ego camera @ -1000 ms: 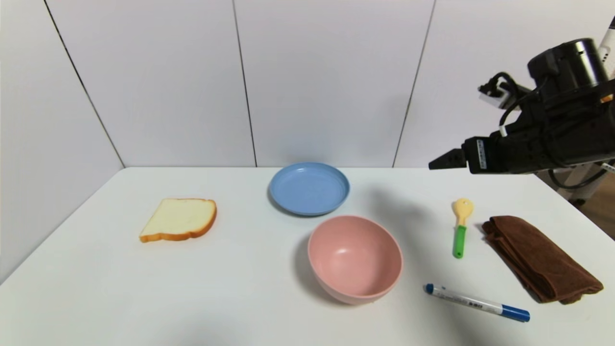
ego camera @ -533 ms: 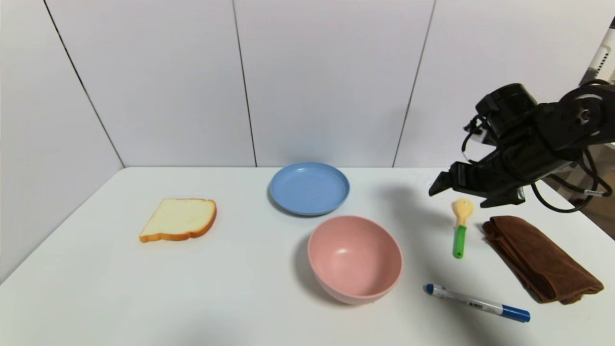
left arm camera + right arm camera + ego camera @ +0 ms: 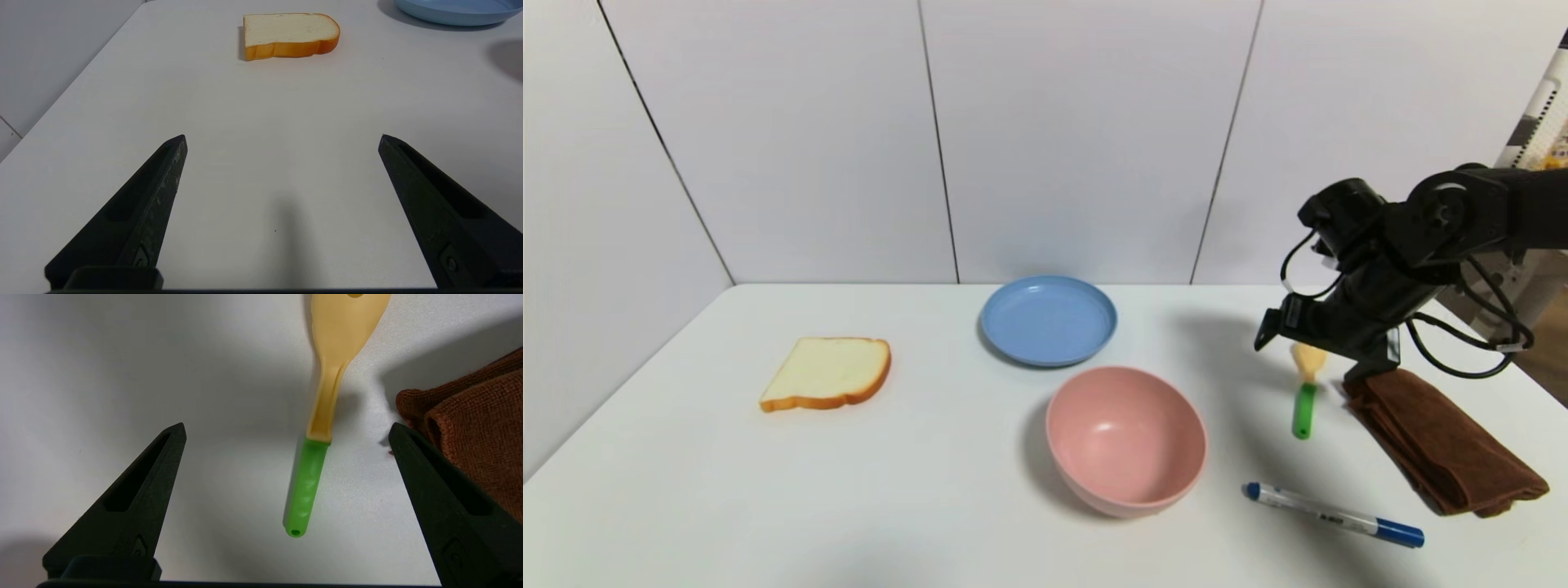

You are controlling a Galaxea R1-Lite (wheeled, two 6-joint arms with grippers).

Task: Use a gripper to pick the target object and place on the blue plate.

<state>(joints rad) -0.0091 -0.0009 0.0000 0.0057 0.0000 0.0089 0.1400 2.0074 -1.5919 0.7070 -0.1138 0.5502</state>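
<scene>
The target object, a toy spoon with a pale yellow head and green handle, lies on the white table to the right of the pink bowl. My right gripper hangs low over its head, open. In the right wrist view the spoon lies lengthwise between the wide-spread fingers of that gripper, touching neither. The blue plate sits empty at the back centre. My left gripper is open over bare table, far from the spoon, with the plate's rim far off.
A folded brown cloth lies just right of the spoon, close to one right finger. The pink bowl stands in front of the plate. A white-and-blue pen lies near the front right. A bread slice rests at the left.
My right arm has come down from high at the right edge and tipped its gripper downward over the spoon's head. Nothing on the table has moved.
</scene>
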